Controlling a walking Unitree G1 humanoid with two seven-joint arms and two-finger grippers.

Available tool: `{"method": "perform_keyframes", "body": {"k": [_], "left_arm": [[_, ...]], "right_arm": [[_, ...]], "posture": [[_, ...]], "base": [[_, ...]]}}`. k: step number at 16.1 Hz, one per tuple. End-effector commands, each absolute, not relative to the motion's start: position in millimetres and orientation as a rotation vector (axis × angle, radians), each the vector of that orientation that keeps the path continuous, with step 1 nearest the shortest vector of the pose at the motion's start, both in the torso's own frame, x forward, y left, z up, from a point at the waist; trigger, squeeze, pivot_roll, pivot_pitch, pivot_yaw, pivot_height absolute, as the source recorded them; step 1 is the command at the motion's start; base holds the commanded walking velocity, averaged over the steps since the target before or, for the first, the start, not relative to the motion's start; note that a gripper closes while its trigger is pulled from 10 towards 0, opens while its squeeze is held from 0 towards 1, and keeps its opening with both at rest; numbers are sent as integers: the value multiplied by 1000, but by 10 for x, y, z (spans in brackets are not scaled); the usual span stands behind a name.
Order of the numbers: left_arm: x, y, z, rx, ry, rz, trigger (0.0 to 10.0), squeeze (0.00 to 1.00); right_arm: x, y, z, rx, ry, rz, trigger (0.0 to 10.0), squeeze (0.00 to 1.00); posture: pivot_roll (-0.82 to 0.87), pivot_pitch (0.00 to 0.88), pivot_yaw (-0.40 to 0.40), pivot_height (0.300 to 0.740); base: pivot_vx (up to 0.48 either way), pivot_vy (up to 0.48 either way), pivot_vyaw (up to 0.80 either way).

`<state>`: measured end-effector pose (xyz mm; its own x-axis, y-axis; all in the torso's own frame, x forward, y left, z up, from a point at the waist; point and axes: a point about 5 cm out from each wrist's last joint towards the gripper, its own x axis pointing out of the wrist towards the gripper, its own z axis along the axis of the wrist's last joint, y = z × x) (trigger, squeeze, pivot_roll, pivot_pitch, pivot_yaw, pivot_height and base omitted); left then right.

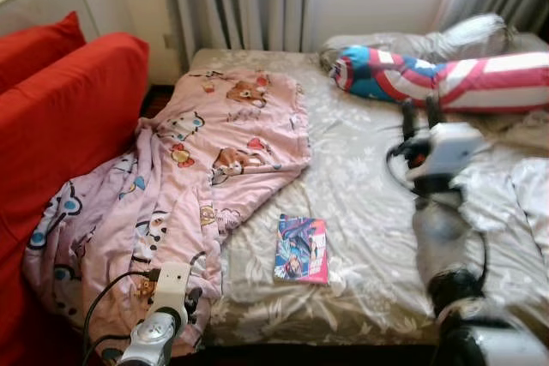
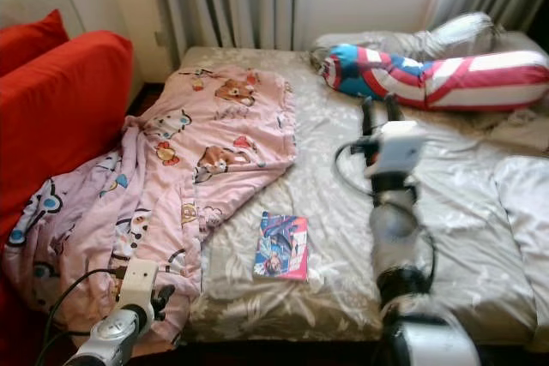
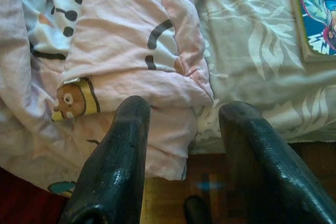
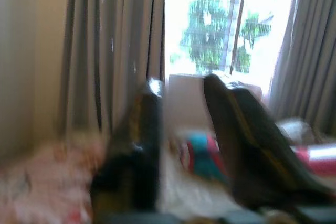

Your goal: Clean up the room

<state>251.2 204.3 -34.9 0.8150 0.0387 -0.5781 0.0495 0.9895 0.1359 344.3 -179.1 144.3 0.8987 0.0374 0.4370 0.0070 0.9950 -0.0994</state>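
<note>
A pink cartoon-print blanket [image 1: 214, 152] lies rumpled over the left half of the bed [image 1: 360, 177] and spills off its front corner. A colourful comic book [image 1: 302, 249] lies flat near the bed's front edge. A long red, white and blue bolster pillow [image 1: 446, 79] rests at the back right. My left gripper [image 3: 186, 107] hangs low at the bed's front left corner, open, just short of the blanket's hem [image 3: 121, 51], with the book [image 3: 315, 14] off to one side. My right gripper [image 1: 421, 114] is raised over the bed, open and empty, pointing toward the bolster.
A red sofa [image 1: 60, 117] stands close along the bed's left side, with the blanket draped against it. Grey curtains [image 1: 236, 2] and a window are behind the bed. A grey pillow [image 1: 403, 42] and crumpled white bedding [image 1: 523, 186] lie at the right.
</note>
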Motion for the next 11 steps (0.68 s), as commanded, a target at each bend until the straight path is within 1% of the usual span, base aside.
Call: {"method": "perform_keyframes", "body": {"k": [1, 2, 3, 5, 7, 8, 11], "left_arm": [[2444, 2043, -409, 160, 658, -7, 10000, 0], [2425, 2058, -419, 157, 663, 0, 10000, 0], [2416, 2067, -424, 157, 666, 2, 10000, 0], [2368, 2136, -448, 161, 689, 19, 10000, 0], [2342, 2180, -459, 159, 702, 35, 10000, 0], [2301, 2213, -482, 171, 724, 39, 10000, 0], [2280, 2215, -498, 173, 733, 45, 10000, 0]], "right_arm": [[3427, -1820, 1379, -96, -423, 2, 10000, 0], [3427, -1823, 1472, -126, -474, 6, 10000, 0], [3427, -1823, 1488, -134, -481, 8, 10000, 0], [3402, -1893, 1223, -130, -319, -4, 10000, 0], [3344, -1933, 992, -96, -201, -28, 10000, 0], [3280, -1887, 755, -75, -70, 20, 10000, 0], [3082, -1979, 315, -36, 196, -26, 10000, 0]], "posture": [[-149, 0, -40, 740], [-150, 0, -43, 740], [-153, 0, -44, 740], [-151, 0, -48, 740], [-144, 0, -46, 740], [-151, 0, -45, 740], [-139, 0, -46, 740]], "base": [[0, 0, 0], [0, 0, 0], [0, 0, 0], [0, 0, 0], [0, 0, 0], [0, 0, 0], [0, 0, 0]]}}
